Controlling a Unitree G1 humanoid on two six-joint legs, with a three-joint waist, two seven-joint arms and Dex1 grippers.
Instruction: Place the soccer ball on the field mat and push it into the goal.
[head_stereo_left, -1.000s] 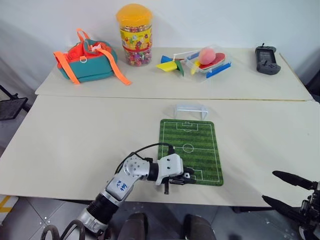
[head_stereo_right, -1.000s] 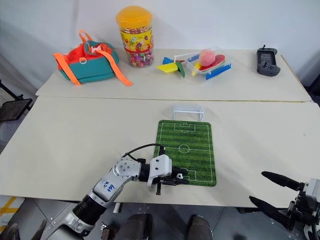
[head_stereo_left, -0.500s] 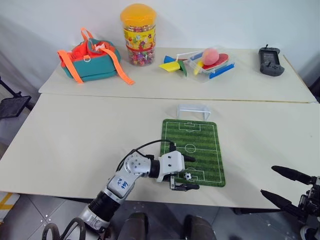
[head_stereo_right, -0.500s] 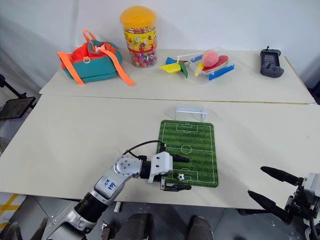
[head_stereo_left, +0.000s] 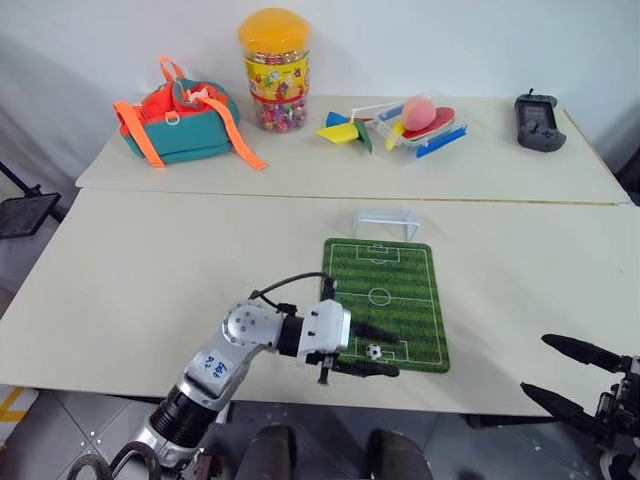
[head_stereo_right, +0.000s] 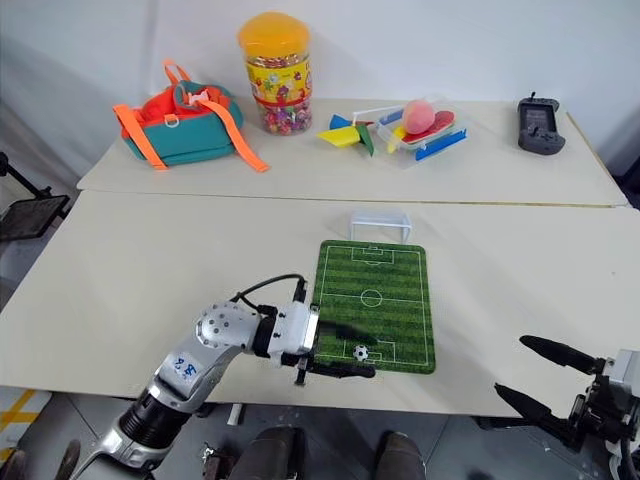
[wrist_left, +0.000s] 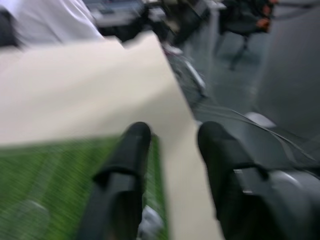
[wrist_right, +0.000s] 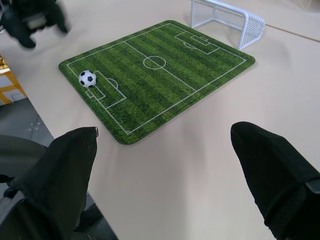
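Note:
The soccer ball (head_stereo_left: 373, 351) lies on the green field mat (head_stereo_left: 385, 290), in the penalty box at the mat's near end. It also shows free on the turf in the right wrist view as the ball (wrist_right: 87, 78). My left gripper (head_stereo_left: 397, 356) hovers over that near end, pointing right, open with nothing between its fingers (wrist_left: 125, 165). The white goal (head_stereo_left: 385, 221) stands just past the mat's far end. My right gripper (head_stereo_left: 534, 364) hangs open off the table's front edge at the right, well clear of the mat.
On the rear table are a teal and orange bag (head_stereo_left: 175, 125), a yellow-lidded jar (head_stereo_left: 270, 70), a clear tray (head_stereo_left: 425, 128) with a pink ball and coloured pieces, and a black controller (head_stereo_left: 540, 107). The mat's near end lies close to the table's front edge.
A second ago my left gripper was nearly shut over the mat's near end. It then opened wide, leaving the ball on the mat, and has since lifted, drawn back and narrowed. The right arm stayed still.

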